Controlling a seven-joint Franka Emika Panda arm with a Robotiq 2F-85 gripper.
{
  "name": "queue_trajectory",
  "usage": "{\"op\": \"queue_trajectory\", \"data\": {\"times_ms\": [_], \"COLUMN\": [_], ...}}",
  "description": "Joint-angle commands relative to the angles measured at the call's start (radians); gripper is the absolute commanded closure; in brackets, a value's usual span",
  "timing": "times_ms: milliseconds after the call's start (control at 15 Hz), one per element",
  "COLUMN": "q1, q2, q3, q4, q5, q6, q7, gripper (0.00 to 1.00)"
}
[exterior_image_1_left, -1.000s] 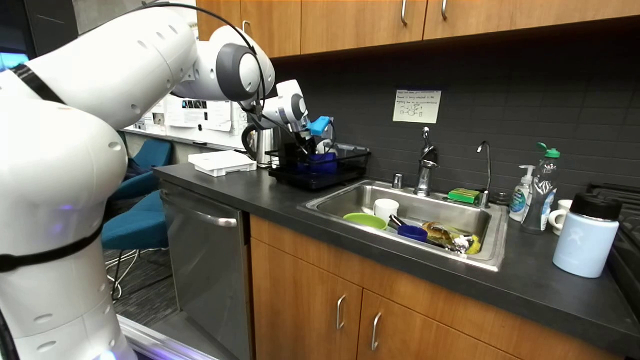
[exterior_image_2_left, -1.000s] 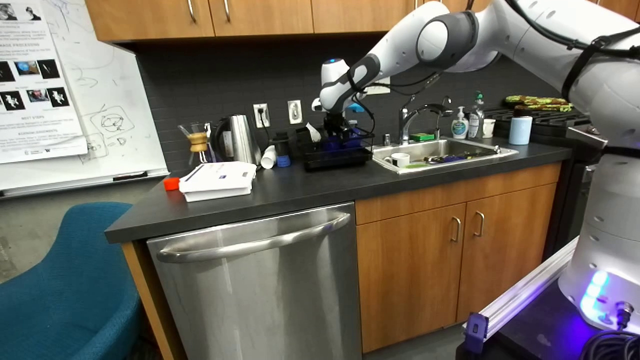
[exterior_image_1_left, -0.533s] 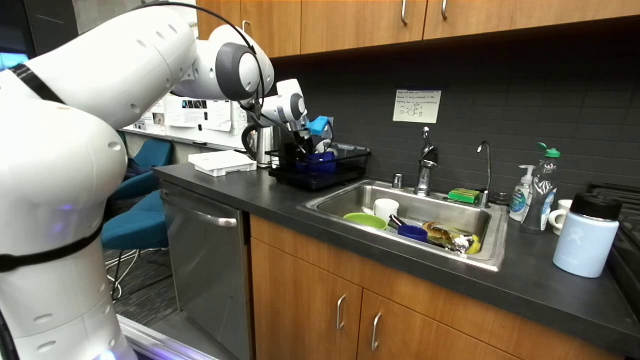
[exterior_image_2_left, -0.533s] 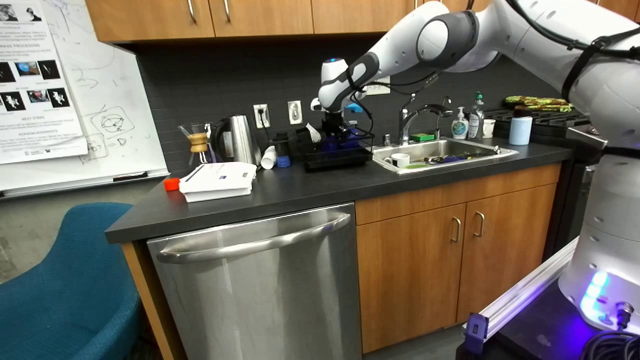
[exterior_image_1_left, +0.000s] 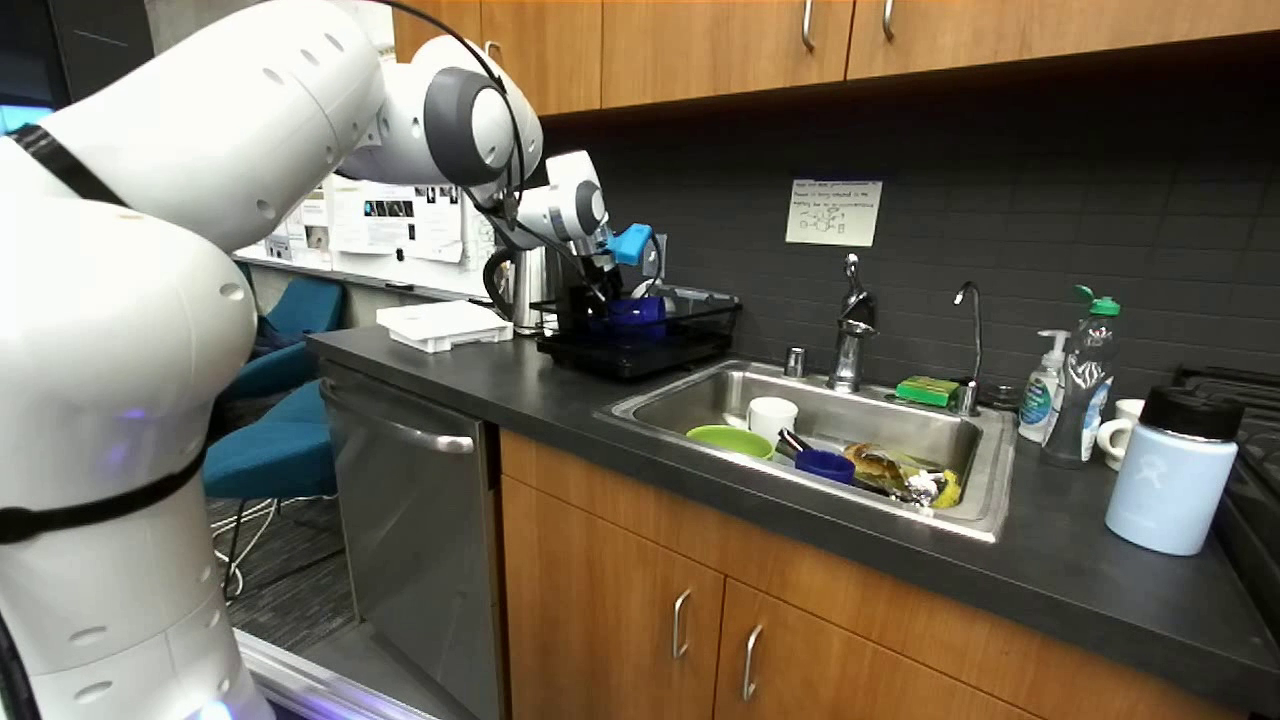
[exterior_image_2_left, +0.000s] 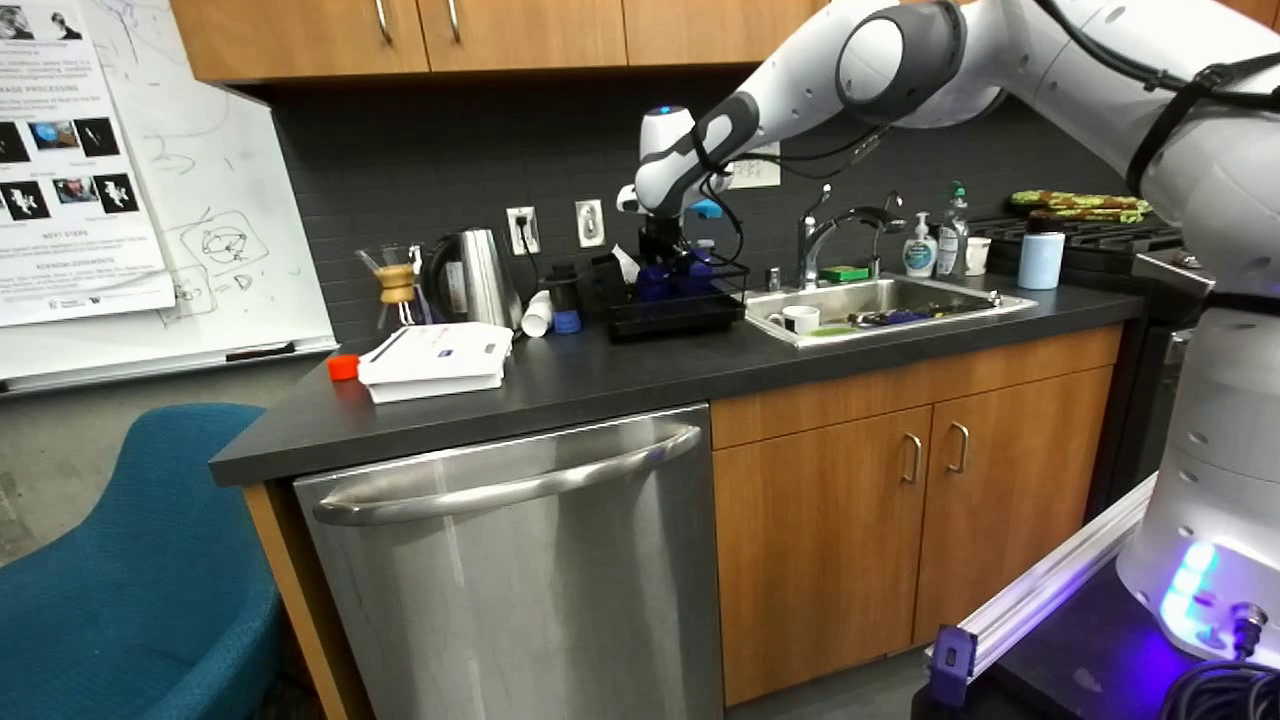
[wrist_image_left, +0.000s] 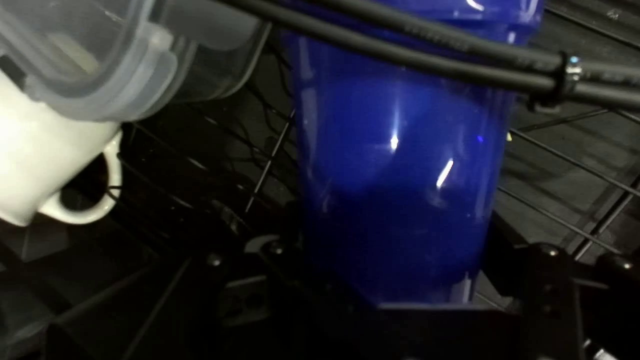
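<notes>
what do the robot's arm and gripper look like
The arm is white and rounded, with grey joint covers, black bands, black cables and blue lights near the bottom. The gripper is black with shiny screws, and a blue piece sits near it.

My gripper (wrist_image_left: 397, 240), half lost in shadow around a cropped blue cup (wrist_image_left: 400, 150)

In the wrist view the top edge cuts off the cup and black cables (wrist_image_left: 440, 39) cover a band of it. The left edge crops the white mug (wrist_image_left: 47, 150), partly behind a clear container (wrist_image_left: 125, 65), also cut off. In both exterior views my gripper is small but visible at the dish rack.
</notes>
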Motion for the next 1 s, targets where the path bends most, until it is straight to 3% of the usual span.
{"op": "queue_trajectory", "data": {"times_ms": [0,333,600,933], "q1": [0.020,0.040,0.059,0.147], "q2": [-0.114,-0.226,-0.354,-0.518], "q3": [-0.021,-0.032,-0.022,-0.037], "q4": [-0.122,-0.228,-0.381,-0.589], "q5": [-0.010,-0.040,-0.054,-0.193], "q6": [0.039,0.061,0.097,0.230], "q7": [0.054,0.103,0.154,0.324], "gripper": [0.45,0.45,0.45,0.45]}}
